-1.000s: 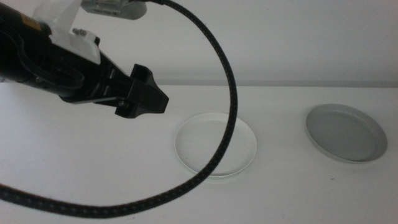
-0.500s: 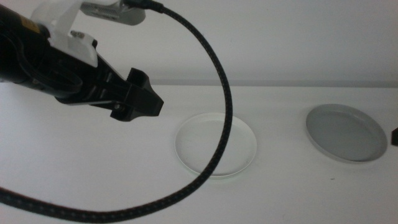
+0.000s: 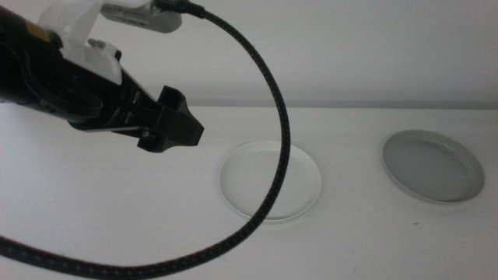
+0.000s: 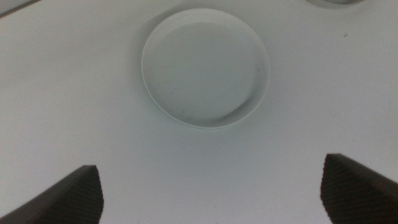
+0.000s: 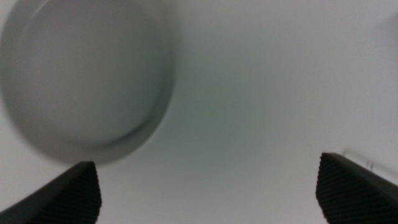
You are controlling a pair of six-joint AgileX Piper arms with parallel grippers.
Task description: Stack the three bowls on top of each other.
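Observation:
A cream-white bowl (image 3: 270,180) sits at the table's middle, and its near rim shows a faint green tint. In the left wrist view this bowl (image 4: 205,65) lies beyond the jaws, empty inside. The grey bowl (image 3: 432,166) stands alone to the right. My left gripper (image 3: 175,128) hangs open above the table, left of the white bowl and holding nothing (image 4: 210,163). My right gripper (image 5: 208,160) is out of the middle view. Its own camera shows it open, with the blurred grey bowl (image 5: 81,81) ahead of one jaw.
The left arm's black braided cable (image 3: 284,132) loops in front of the white bowl in the middle view. The white table (image 3: 117,210) ends at a pale back wall (image 3: 350,47).
My left gripper has drawn back a little to the left, away from the white bowl. The right gripper's tip showed at the right edge half a second ago and has left the view.

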